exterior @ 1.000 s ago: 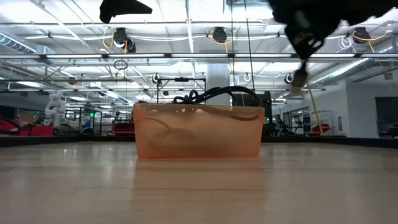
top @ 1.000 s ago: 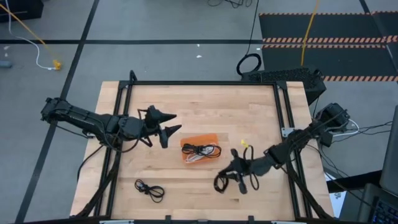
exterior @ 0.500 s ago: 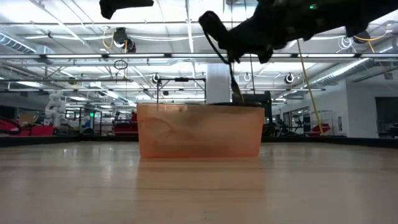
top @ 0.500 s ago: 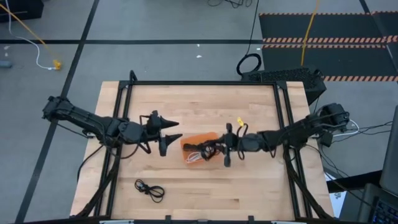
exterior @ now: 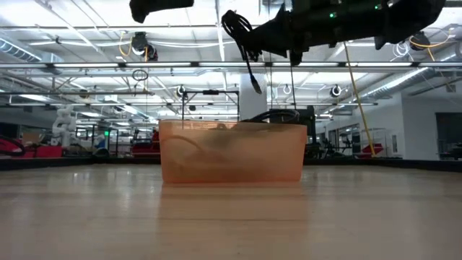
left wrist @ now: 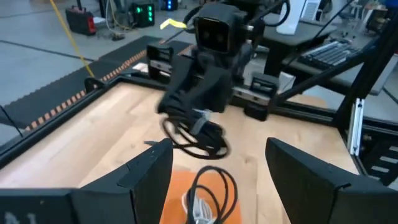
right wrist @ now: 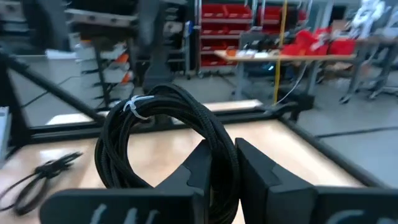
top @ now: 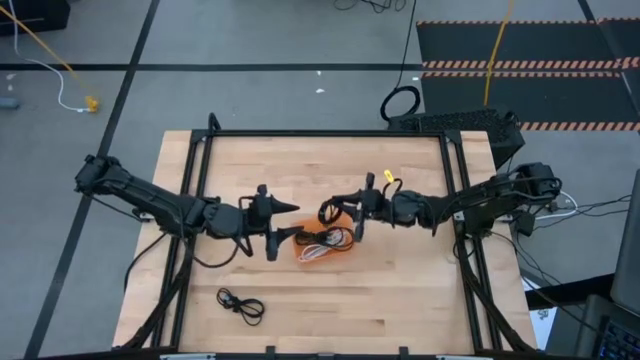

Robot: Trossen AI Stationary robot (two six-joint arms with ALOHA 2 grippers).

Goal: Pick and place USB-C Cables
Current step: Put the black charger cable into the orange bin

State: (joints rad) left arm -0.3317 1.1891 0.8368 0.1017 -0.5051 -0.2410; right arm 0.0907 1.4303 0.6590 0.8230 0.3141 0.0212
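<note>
An orange tray (top: 343, 222) stands at the table's middle with black cables (top: 333, 238) and a white one (top: 312, 254) in it. It also shows in the low view (exterior: 231, 152). My right gripper (top: 350, 210) is shut on a black USB-C cable coil (top: 330, 212) above the tray's far side. My left gripper (top: 281, 226) is open and empty, just left of the tray, its fingers (left wrist: 149, 174) pointing at the tray. Another black cable (top: 240, 303) lies on the wood near the table's near left. My right gripper pinches the bundled strands of the black coil (right wrist: 219, 152) between its two fingers, which lie across the strands. The fingers reach about level from the table's right. The coil (exterior: 240, 32) is lifted clear above the tray, and one loose end (exterior: 253, 78) hangs down.
A black metal frame (top: 320, 134) borders the table's far and side edges. A large black cable loop (top: 400, 103) lies on the floor beyond the far edge. Bare wood lies at the table's near right (top: 400, 310).
My right gripper has gone from the table's near right toward the far edge and the left, carrying the black coil lifted clear to above the tray's far side. My left gripper has gone toward the tray, staying open.
</note>
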